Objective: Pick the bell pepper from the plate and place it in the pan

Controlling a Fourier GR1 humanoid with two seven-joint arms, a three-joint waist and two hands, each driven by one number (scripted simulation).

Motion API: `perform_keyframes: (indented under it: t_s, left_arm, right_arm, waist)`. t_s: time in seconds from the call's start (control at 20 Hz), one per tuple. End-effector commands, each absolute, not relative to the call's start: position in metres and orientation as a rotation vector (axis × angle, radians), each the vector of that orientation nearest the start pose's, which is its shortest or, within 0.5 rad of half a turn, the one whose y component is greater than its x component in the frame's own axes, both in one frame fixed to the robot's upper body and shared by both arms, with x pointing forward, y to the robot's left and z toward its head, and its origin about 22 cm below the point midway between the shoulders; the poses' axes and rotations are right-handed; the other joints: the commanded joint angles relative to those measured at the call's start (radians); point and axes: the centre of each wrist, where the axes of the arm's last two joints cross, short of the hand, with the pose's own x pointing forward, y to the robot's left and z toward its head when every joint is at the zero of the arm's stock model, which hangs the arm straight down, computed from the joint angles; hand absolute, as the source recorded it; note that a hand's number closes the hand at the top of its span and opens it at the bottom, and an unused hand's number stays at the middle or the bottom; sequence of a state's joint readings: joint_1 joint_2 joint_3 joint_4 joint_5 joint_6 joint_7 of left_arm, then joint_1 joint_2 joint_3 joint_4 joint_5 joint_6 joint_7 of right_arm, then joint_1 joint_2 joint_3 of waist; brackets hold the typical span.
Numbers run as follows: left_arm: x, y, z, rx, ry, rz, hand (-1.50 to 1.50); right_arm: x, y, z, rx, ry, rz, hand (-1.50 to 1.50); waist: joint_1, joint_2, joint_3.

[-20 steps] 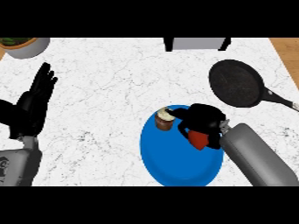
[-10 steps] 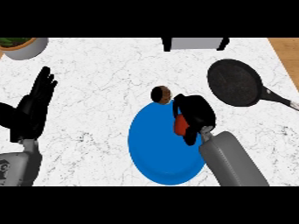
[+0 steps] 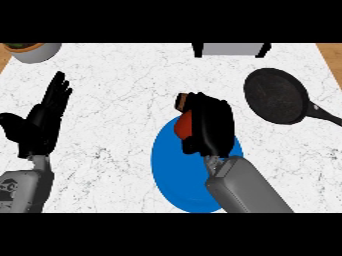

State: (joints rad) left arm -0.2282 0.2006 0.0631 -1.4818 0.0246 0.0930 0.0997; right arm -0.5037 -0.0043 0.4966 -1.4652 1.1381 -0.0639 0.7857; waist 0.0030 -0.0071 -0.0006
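While the right hand [image 3: 211, 127] has its fingers [image 3: 217, 112] curled round the bell pepper [image 3: 182, 126], the pepper sits over the far rim of the blue plate [image 3: 168, 172], near the middle of the tabletop [image 3: 122, 90]; whether it has cleared the plate cannot be told. Only the pepper's left side shows past the fingers, so the hold may be off-centre. In that case a quick sideways carry could let the pepper roll out and land on bare tabletop short of the pan [image 3: 276, 95]. The pan lies toward the far-right corner, well apart from the plate, with its handle [image 3: 335, 119] running out to the right edge. A low approach could strike the pan's near rim and push it toward that edge, so the hand should come in from above. An early release would put the pepper on the rim rather than inside. The stretch of tabletop between plate and pan carries nothing, giving open room for the transfer. The left hand [image 3: 37, 122] rests near the left edge, fingers straight and apart, out of the path. A pot [image 3: 34, 51] at the far-left corner and a grey object [image 3: 229, 48] at the far edge are also well away.
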Motion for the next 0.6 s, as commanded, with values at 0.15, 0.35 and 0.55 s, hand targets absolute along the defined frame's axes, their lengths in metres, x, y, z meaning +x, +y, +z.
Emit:
perform_keyframes:
  t_s: [0.15,0.35,0.55]
  left_arm:
    - [0.294,0.275,0.055,0.199,-1.624,-0.059,0.0]
    - [0.288,0.265,0.046,0.184,-1.626,-0.052,0.0]
    - [0.303,0.268,0.064,0.184,-1.632,-0.05,0.0]
  right_arm:
    - [0.303,-0.068,0.127,-1.029,-1.511,0.525,1.5]
    - [0.337,-0.112,0.131,-0.991,-1.533,0.362,1.5]
    - [0.356,-0.194,0.129,-1.069,-1.504,0.357,1.5]
  waist:
    - [0.004,0.007,0.001]
    - [0.008,0.01,0.001]
    - [-0.001,0.01,0.001]
